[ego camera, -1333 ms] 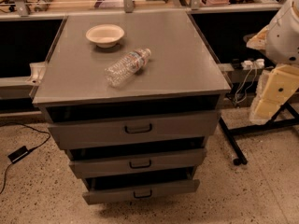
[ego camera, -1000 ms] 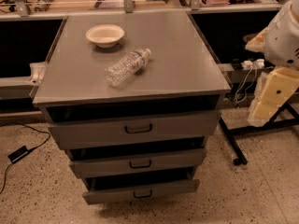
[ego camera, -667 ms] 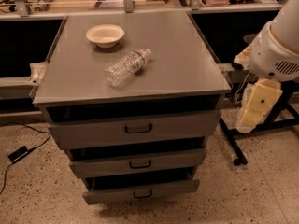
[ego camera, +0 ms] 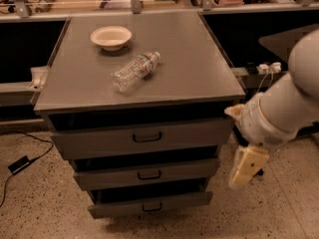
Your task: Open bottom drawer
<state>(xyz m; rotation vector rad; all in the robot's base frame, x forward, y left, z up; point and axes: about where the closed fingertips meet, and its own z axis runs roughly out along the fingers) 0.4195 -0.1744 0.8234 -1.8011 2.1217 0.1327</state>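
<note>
We see a grey metal cabinet (ego camera: 184, 59) standing on a speckled floor (ego camera: 45, 208), with three drawers stacked in its front. To its right, a thick white arm (ego camera: 284, 108) reaches in from the edge of the view and bends down beside the cabinet's right side.

The top drawer (ego camera: 199, 136) has the tallest front, and the middle drawer (ego camera: 179, 171) lies under it. The bottom drawer (ego camera: 179, 202) sits lowest, just above the floor, with a low, wide front. We see a dark gap above each of the three fronts.

The cream-coloured gripper (ego camera: 240, 179) hangs from the arm and points downward. It is to the right of the middle drawer and clear of the cabinet, touching nothing. It is spread wide open.

On the cabinet top, a clear plastic bottle (ego camera: 135, 71) lies on its side near the middle, and a pale bowl (ego camera: 111, 36) stands behind it. A small black handle (ego camera: 152, 208) sits at the centre of the bottom drawer.
</note>
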